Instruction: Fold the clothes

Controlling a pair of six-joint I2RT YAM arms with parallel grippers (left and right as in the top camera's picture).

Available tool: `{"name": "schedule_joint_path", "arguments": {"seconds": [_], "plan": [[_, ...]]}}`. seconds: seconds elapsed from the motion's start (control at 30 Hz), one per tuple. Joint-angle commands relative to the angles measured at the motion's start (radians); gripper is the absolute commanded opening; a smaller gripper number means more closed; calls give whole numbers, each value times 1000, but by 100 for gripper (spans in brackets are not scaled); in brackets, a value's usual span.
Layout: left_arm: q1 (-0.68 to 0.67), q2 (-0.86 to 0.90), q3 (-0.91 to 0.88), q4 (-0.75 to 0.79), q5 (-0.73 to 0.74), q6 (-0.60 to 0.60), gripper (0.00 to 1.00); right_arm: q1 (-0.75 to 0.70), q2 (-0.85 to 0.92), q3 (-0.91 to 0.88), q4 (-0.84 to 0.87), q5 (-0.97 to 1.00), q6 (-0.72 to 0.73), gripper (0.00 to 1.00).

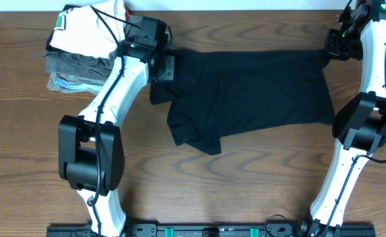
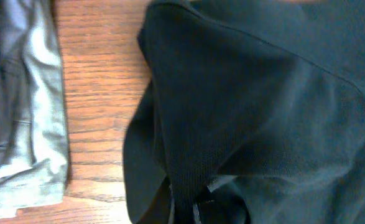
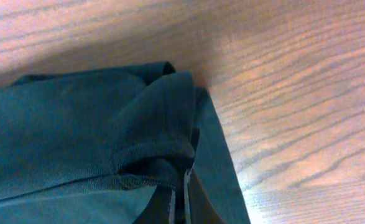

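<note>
On the wooden desk point(image 1: 245, 197) the black shirt point(image 1: 245, 99) lay spread wide across the far middle, right of a stack of folded garments point(image 1: 81, 56); it looked roughly flattened but only starting to be folded, so I judged the folding nearly all left to do. The left pincer point(image 1: 165, 67) gripped its far-left corner and the right pincer point(image 1: 329, 56) its far-right corner, each closed tight on cloth.
</note>
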Motion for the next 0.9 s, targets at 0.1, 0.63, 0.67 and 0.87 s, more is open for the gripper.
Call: {"name": "schedule_joint_path", "arguments": {"seconds": [0.1,0.63,0.67,0.87], "plan": [[-5,10,-40,-1,-12,29,6,-19,34,-11,-21,2,2,1],[-5,10,-40,-5,-13,64,79,-41,39,-169,32,3,2,77],[-4,10,-39,-7,-14,66,84,-48,37,-157,26,3,2,77],[13,-48,-35,-55,-35,66,85,-85,-8,-86,-44,-7,1,77]]}}
